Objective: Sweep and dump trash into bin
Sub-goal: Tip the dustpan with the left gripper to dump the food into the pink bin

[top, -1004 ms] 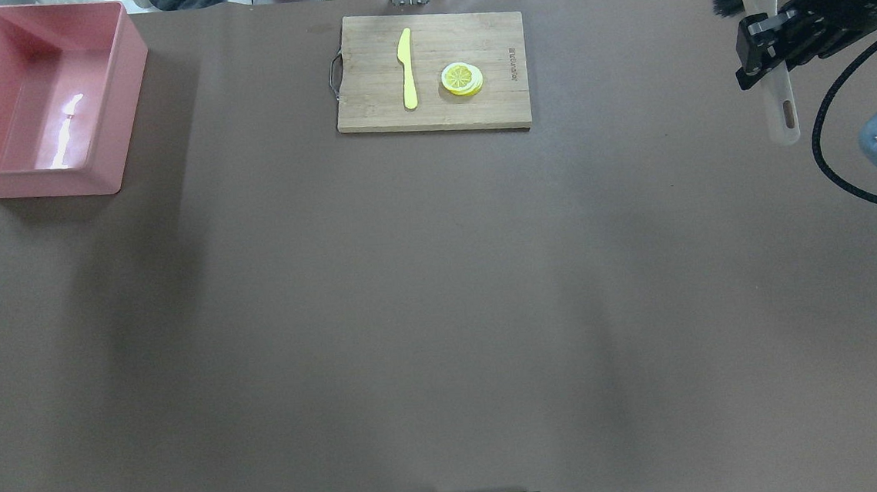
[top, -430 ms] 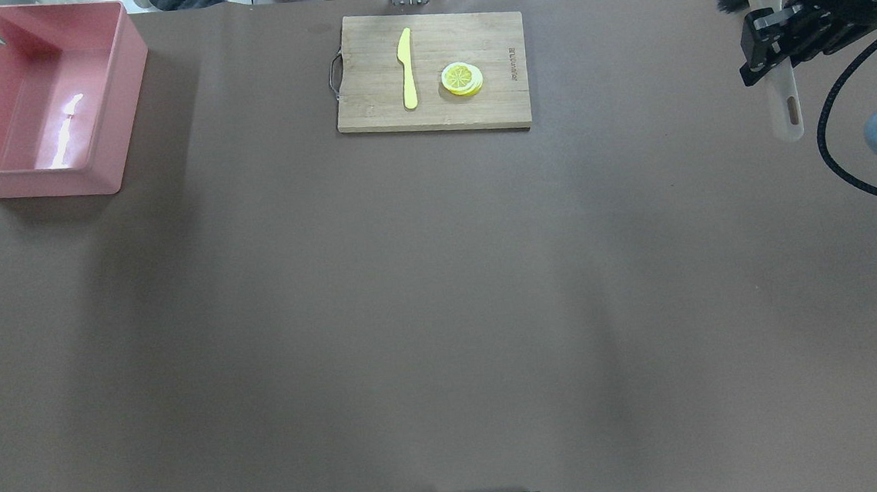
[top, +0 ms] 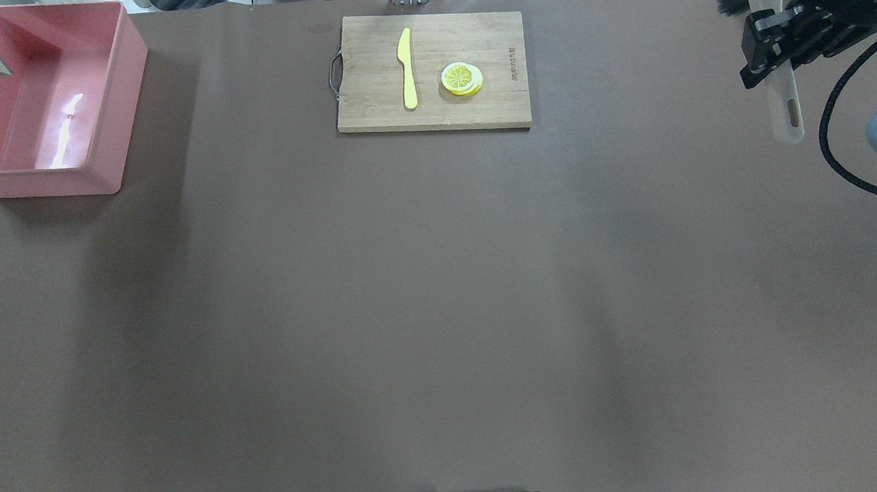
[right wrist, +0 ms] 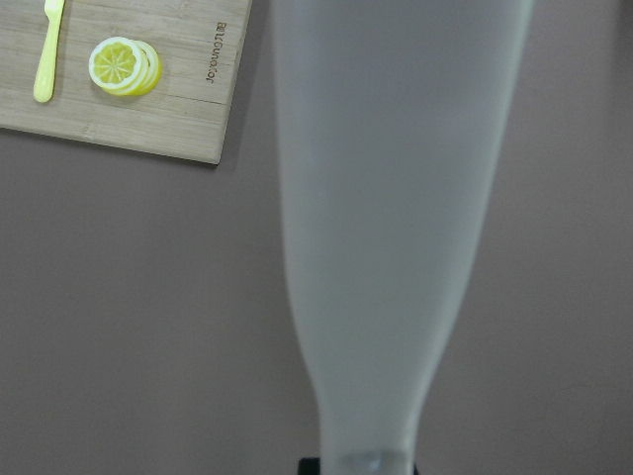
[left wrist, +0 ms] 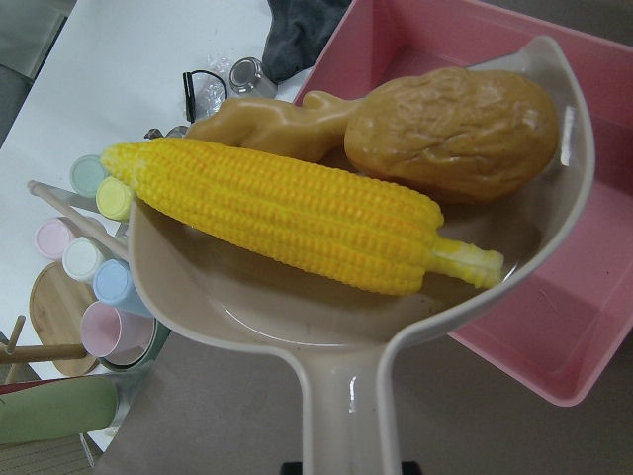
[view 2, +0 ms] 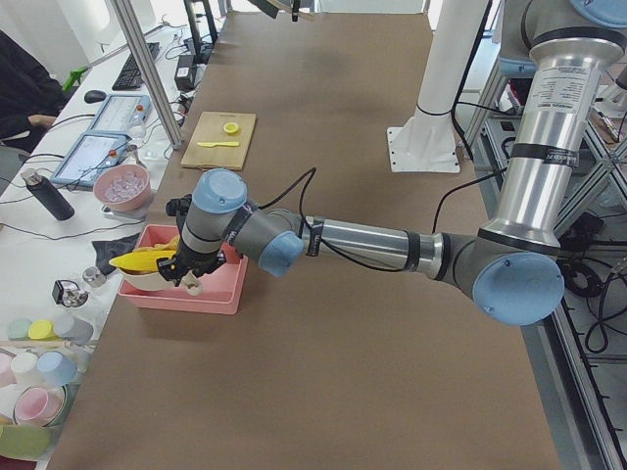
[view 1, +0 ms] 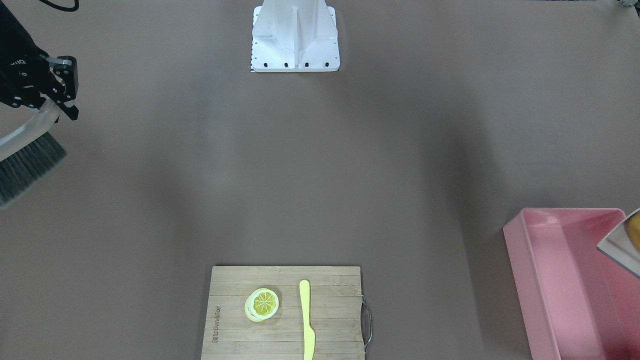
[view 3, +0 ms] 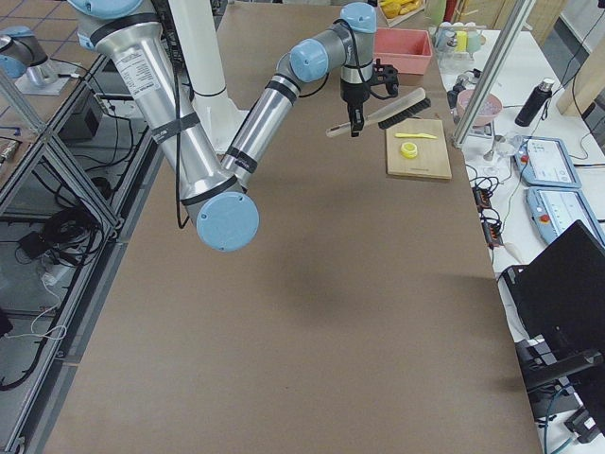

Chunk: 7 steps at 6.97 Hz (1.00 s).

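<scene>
- The bin (top: 128, 106) stands at one far corner of the brown tabletop (top: 443, 315)
- The dustpan (left wrist: 346, 396) hangs in the air over the bin's outer edge, with its open lip above the pink interior
- All three pieces of trash lie in the dustpan, none in the bin: the corn cob (left wrist: 297, 213) lies across the pan, the potato (left wrist: 455, 134) sits at the lip on the bin side, and the ginger root (left wrist: 267, 124) lies behind the corn, touching the potato
- The left claw (view 2: 184, 279) is above the bin at the dustpan's handle; only a dark sliver of it shows in the wrist view, but its jaws are closed on the handle
- The right claw (top: 768, 41) is well apart from the bin, at the opposite end of the tabletop, clamped on the pale handle of the brush (top: 786, 102), whose dark bristles point away from the robot
- The cutting board (top: 374, 104) lies between the bin and the right claw, along the bin's side of the tabletop; it carries the knife (top: 407, 67) and, just beside it on the side away from the bin, the lemon slice (top: 462, 78)
</scene>
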{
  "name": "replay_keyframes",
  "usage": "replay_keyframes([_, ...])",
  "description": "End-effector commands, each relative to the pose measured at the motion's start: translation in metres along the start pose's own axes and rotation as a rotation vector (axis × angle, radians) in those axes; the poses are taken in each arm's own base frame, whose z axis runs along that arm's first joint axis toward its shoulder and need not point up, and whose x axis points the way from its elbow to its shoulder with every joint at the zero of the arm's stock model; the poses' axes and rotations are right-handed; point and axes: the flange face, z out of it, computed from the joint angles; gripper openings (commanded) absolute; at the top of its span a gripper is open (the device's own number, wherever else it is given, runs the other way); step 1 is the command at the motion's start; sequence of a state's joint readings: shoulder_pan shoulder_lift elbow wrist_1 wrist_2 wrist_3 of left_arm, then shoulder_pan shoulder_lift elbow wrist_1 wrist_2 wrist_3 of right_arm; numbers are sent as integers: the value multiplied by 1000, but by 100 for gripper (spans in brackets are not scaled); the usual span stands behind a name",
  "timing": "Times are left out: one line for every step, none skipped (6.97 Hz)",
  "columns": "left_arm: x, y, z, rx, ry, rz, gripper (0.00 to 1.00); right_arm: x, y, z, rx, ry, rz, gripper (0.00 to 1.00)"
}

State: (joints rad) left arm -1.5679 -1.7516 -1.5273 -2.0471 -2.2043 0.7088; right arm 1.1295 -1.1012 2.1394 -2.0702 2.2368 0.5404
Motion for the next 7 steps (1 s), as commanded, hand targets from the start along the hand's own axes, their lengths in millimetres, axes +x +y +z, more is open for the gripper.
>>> replay_keyframes([10,3,4,-70,-58,86,0,0,2,-1,-1,-5,1,0])
replay_keyframes([19,-5,18,-114,-75,118,0,-1,2,-2,0,-8,2,0])
replay_keyframes([19,-8,21,-143,-75,146,0,-1,4,-4,3,-10,4,0])
replay_keyframes([18,-11,16,-174,-100,182,0,-1,6,-5,4,-10,3,0])
replay_keyframes([20,-22,6,-220,-128,246,0,-1,8,-6,6,-12,3,0])
replay_keyframes([27,-42,-8,-287,-134,274,0,1,11,-6,5,-11,4,0])
replay_keyframes([41,-67,-14,-350,-139,302,0,3,13,-5,4,-10,5,0])
